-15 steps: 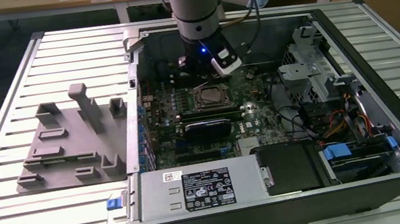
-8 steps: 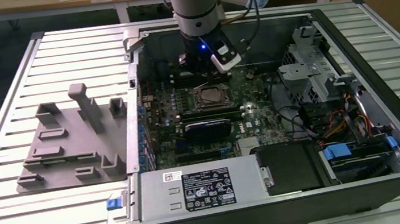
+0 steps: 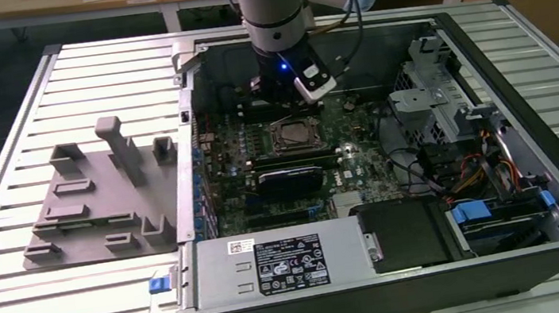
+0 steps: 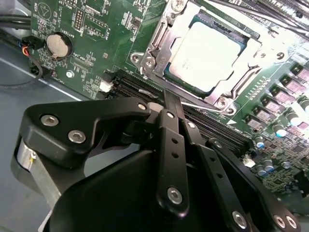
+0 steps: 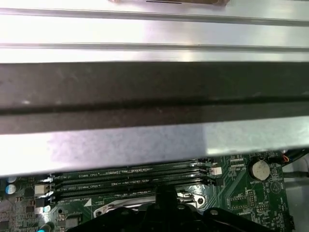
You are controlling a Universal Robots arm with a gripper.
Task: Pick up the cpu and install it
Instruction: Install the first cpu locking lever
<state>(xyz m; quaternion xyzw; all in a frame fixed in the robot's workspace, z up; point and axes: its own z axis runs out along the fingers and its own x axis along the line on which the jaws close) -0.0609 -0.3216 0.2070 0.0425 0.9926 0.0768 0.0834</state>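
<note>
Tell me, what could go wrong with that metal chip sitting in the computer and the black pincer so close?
The cpu lies in its socket frame with the frame's lid apparently shut, so a knock is unlikely to shift it. The pincer hovers just above the memory slots; a small dip might scrape them. Cables crowd the case on the exterior view's right and could snag the arm.

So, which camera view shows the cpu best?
The second wrist view: the cpu lies flat in its socket frame on the green board, its silver top plainly seen beyond the tool. The exterior view shows it as a small square under the arm. The first wrist view gives the frame's edge, not the chip's top.
</note>
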